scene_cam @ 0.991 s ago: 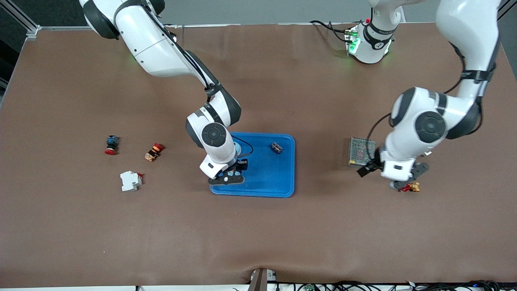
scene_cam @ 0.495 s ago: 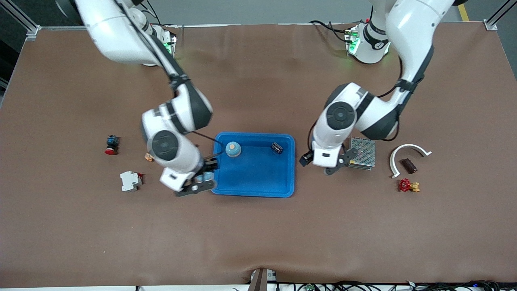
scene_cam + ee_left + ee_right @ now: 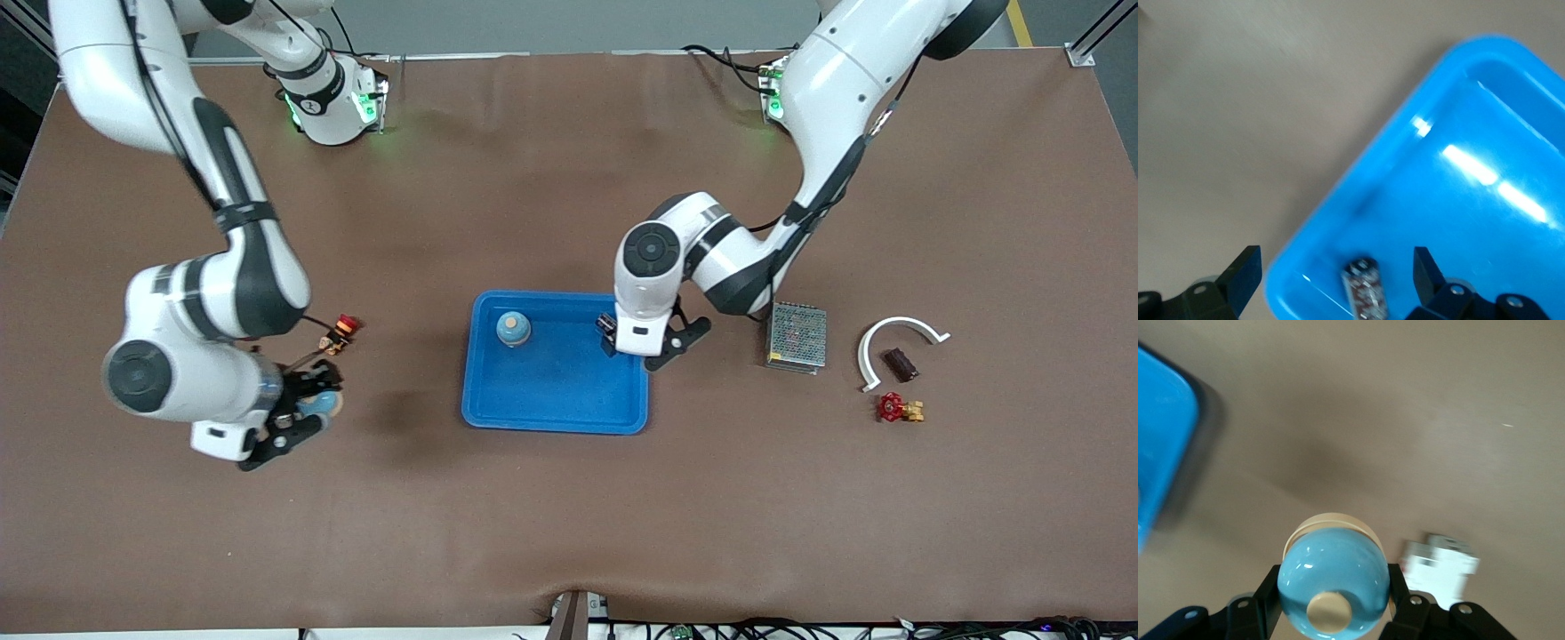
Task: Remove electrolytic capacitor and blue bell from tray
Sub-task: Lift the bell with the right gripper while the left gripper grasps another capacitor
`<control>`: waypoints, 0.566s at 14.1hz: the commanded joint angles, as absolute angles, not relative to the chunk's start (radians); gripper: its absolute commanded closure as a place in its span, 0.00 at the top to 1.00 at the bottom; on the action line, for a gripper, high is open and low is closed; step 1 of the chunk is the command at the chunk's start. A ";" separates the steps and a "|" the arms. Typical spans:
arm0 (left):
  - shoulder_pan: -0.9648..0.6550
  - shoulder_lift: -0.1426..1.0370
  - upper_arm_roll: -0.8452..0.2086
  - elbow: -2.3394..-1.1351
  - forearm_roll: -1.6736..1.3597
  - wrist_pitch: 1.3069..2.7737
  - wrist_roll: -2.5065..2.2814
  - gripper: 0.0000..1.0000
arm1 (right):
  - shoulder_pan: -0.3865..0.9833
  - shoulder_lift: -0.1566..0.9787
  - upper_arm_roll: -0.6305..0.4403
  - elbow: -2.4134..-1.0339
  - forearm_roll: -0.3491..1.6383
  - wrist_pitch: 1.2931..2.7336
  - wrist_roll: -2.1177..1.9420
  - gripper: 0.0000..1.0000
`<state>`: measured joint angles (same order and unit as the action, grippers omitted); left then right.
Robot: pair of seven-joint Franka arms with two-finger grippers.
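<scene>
A dark capacitor (image 3: 1365, 288) lies in the corner of the blue tray (image 3: 569, 391) nearest the left arm's base. My left gripper (image 3: 1335, 273) hangs over it, open, one finger on each side; in the front view the left gripper (image 3: 615, 338) covers most of the capacitor (image 3: 606, 322). A light-blue bell (image 3: 1333, 583) with a cream button is clamped in my right gripper (image 3: 1333, 603), which is shut on it above the bare table toward the right arm's end, where the front view also shows the right gripper (image 3: 307, 407). A second blue bell (image 3: 513, 328) stands in the tray.
A white breaker (image 3: 1438, 568) lies on the table close below the held bell. A red-capped button (image 3: 342, 331) sits beside the right arm. Toward the left arm's end lie a metal mesh box (image 3: 797, 336), a white curved piece (image 3: 898, 338), a small dark part (image 3: 900, 364) and a red valve (image 3: 896, 408).
The right arm has swung from the tray toward its own end of the table with a blue bell in its grip. The left arm has moved from the red valve to the tray's corner over the capacitor.
</scene>
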<state>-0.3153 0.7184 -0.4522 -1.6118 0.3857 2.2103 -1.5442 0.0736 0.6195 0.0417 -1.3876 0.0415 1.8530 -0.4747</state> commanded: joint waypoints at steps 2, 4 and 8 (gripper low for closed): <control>-0.394 0.782 -0.411 -1.516 0.413 2.201 -1.614 0.97 | -0.038 0.626 0.058 -1.401 0.038 1.867 -0.685 0.39; -0.432 0.799 -0.382 -1.516 0.410 2.201 -1.658 0.91 | -0.073 0.637 0.055 -1.402 0.023 1.882 -0.770 0.39; -0.474 0.830 -0.362 -1.513 0.410 2.203 -1.764 0.78 | -0.146 0.658 0.055 -1.434 -0.041 1.980 -0.948 0.39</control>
